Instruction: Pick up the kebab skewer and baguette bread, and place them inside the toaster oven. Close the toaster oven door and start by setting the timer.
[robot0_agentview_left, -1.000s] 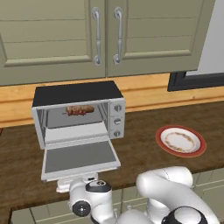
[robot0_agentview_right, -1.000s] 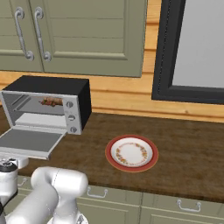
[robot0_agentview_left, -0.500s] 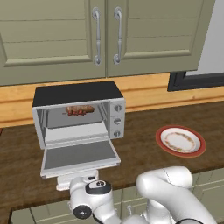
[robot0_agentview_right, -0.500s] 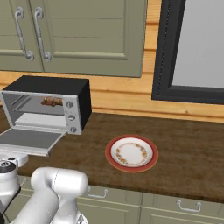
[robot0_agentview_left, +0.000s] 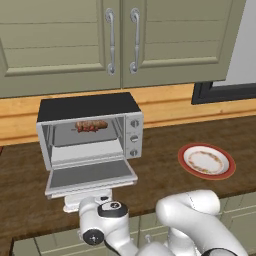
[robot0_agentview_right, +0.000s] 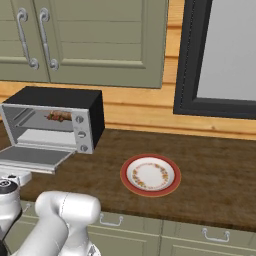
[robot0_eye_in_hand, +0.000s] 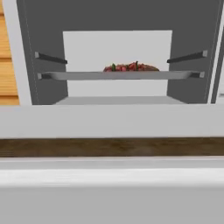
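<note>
Counter (robot0_agentview_left: 165, 175) scene unchanged, door (robot0_agentview_left: 90, 176) now partway up

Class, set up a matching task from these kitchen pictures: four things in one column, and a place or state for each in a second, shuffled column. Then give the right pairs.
Things:
1. kebab skewer
2. toaster oven door
3. plate
4. cabinet doors

Places or states:
A. open, tilted partway up
B. on the rack inside the toaster oven
C. shut, above the counter
D. on the wooden counter, beside the oven on its knob side

Pairs: 1-B, 2-A, 3-D, 4-C
</note>
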